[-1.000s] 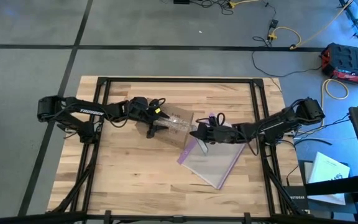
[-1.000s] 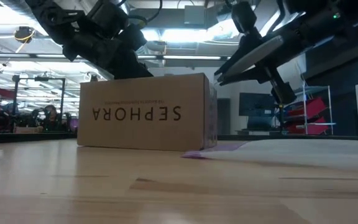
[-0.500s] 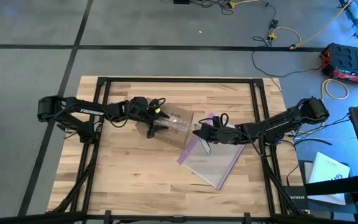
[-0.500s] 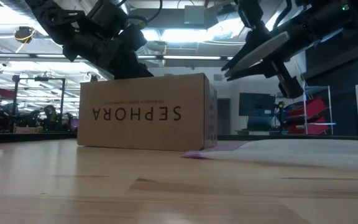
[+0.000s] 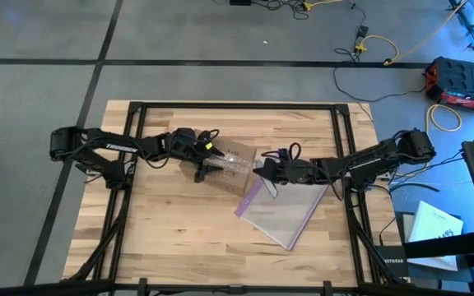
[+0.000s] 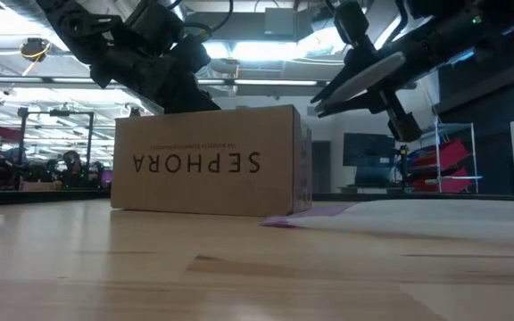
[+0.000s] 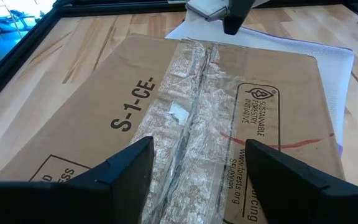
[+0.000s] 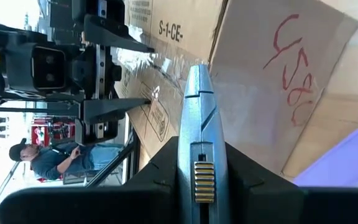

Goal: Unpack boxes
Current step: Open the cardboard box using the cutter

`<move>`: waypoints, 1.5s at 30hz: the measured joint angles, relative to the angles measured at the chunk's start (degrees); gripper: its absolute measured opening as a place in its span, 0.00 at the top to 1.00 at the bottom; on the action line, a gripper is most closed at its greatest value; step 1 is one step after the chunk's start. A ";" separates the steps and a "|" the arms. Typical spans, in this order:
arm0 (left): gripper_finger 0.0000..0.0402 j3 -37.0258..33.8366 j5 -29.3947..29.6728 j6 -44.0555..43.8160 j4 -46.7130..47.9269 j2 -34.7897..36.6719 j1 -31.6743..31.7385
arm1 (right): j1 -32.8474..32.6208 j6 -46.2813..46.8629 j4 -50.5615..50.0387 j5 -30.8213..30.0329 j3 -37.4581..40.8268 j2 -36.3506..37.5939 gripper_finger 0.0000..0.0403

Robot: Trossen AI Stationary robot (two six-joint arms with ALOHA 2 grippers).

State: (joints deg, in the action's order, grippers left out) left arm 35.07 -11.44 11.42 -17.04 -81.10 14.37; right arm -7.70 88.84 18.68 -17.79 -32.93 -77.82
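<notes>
A brown cardboard box stands on the table's middle, with "SEPHORA" upside down on its near side. Its top carries a clear-taped seam. My left gripper is open over the box's top near its left end, one finger on each side of the seam. My right gripper is shut on a grey knife-like tool just right of the box. The tool's tip points at the box's right end. A clear bag with a purple edge lies flat beside the box. My left gripper's open fingers lie low over the box's top; whether they touch it, I cannot tell. My right gripper pinches the grey tool's handle between its two fingers, level from the table's right, along the tool. The tool is lifted clear of the table and slants toward the box.
The black table frame runs along the table's far edge and both sides. The bag covers the table right of the box. A person shows in the room beyond the table. Bare wood lies toward the near edge.
My right gripper, with the tool, drew back a little toward the table's right edge and rose slightly. It then returned toward the box, to about where it was. The left gripper and the box kept still.
</notes>
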 joint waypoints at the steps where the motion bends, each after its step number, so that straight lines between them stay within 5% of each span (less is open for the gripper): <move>1: 0.41 0.00 0.00 0.01 0.00 0.00 0.00 | 0.00 0.00 0.00 0.22 0.00 0.00 0.87; 45: 0.40 0.00 -0.02 0.70 -0.11 0.00 0.00 | 2.89 1.09 -0.88 5.02 0.00 -0.04 0.87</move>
State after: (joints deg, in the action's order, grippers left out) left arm 35.07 -11.46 12.12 -17.15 -81.10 14.37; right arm -4.82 89.93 17.80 -12.78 -32.93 -77.87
